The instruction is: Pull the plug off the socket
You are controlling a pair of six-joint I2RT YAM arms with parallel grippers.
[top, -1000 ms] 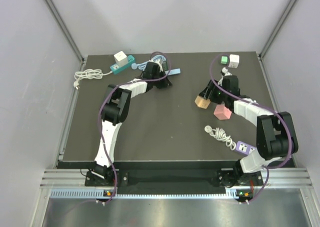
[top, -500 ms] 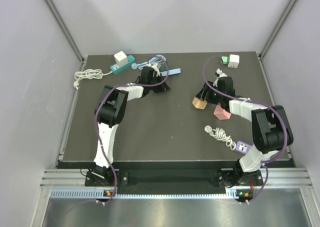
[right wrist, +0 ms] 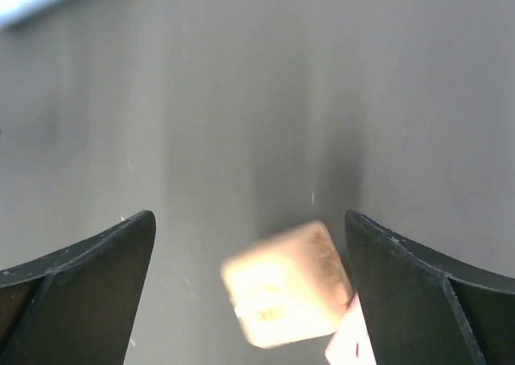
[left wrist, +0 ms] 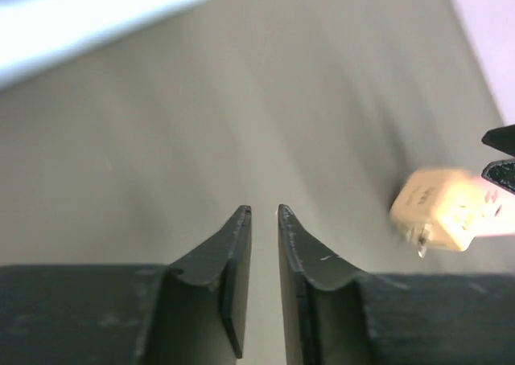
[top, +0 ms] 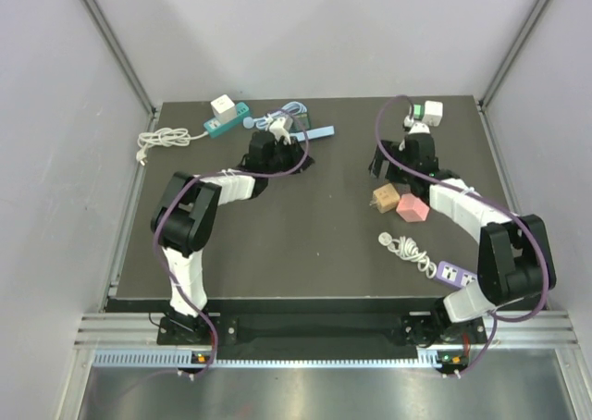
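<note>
A teal power strip (top: 228, 122) with a white plug (top: 222, 105) in it lies at the back left. A light blue strip (top: 316, 134) with a dark green plug (top: 282, 120) lies behind my left gripper (top: 298, 159). That gripper is nearly shut and holds nothing in the left wrist view (left wrist: 264, 211). My right gripper (top: 382, 166) is open, as the right wrist view (right wrist: 248, 214) shows. A blurred tan cube (right wrist: 286, 285) lies loose between its fingers. The cube also shows in the top view (top: 386, 198) and the left wrist view (left wrist: 438, 208).
A pink cube (top: 412, 208) touches the tan cube. A green and white cube (top: 427, 113) sits at the back right. A purple adapter (top: 450, 274) with a coiled white cable (top: 404, 247) lies front right. A white cable (top: 162, 141) trails off the left edge.
The right gripper has drawn back toward the far edge and the tan cube now lies free beside the pink one. The left arm's elbow has swung left, its gripper staying near the blue strip.
</note>
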